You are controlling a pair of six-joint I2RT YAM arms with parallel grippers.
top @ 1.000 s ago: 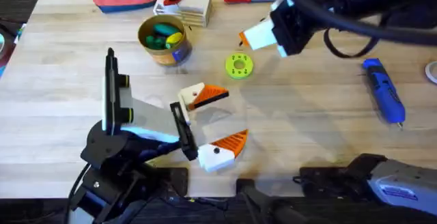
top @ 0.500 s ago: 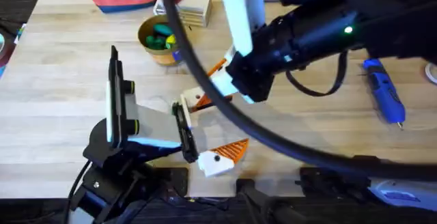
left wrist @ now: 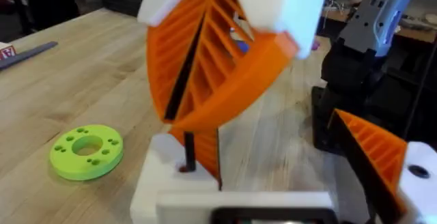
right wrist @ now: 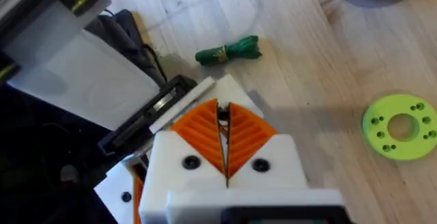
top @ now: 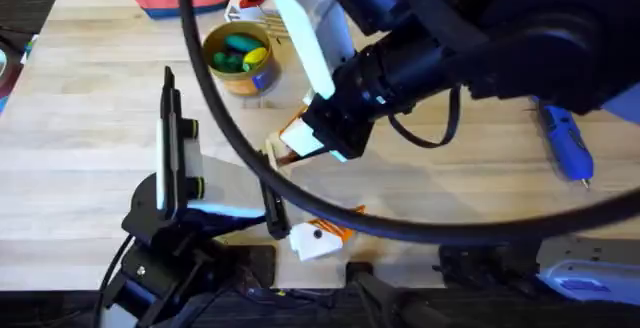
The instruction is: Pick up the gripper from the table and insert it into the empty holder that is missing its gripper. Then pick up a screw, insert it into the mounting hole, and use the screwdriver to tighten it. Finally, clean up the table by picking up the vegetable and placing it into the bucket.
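My right claw (right wrist: 227, 157) is pinching nearly closed above the left claw's holder (right wrist: 217, 91); vegetable (right wrist: 229, 50) is lying on desk (right wrist: 287, 39).

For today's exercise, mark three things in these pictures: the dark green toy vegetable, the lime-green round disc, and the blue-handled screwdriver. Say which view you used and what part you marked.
vegetable (right wrist: 228, 50): right wrist view, middle of its body.
lime-green disc (right wrist: 401, 126): right wrist view, the ring beside its centre hole.
screwdriver (top: 564, 140): overhead view, the blue handle.
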